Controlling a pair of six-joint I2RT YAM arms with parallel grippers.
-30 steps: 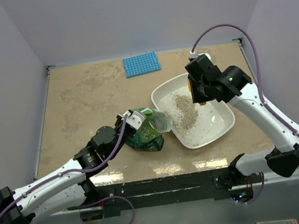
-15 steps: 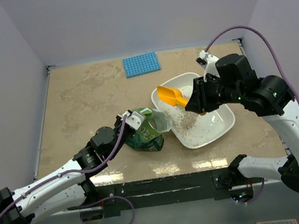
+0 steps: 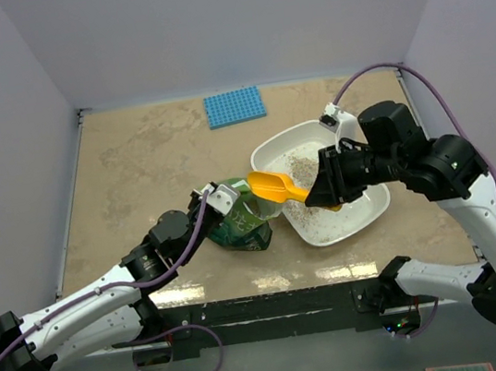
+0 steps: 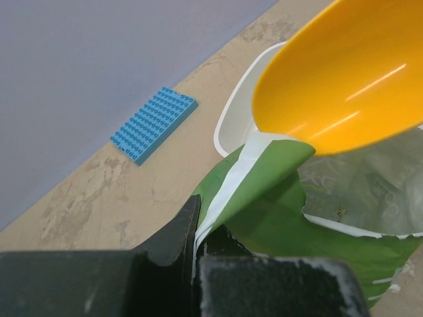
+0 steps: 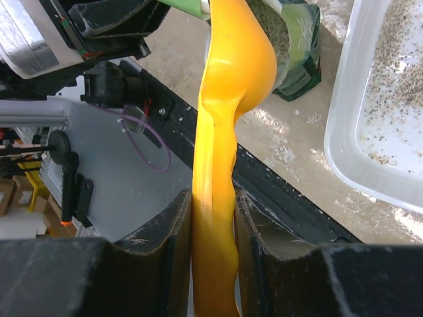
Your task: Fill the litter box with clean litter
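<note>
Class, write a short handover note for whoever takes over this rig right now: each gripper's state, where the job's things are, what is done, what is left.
Left gripper: shut on the rim of the green bag, holding its mouth open beside the litter box.
Right gripper: shut on the handle of the orange scoop; its bowl is at the bag's mouth and looks empty.
Done: a thin scatter of clean litter lies in the box, with much of the floor bare.
Left: scoop more from the bag into the box.
</note>
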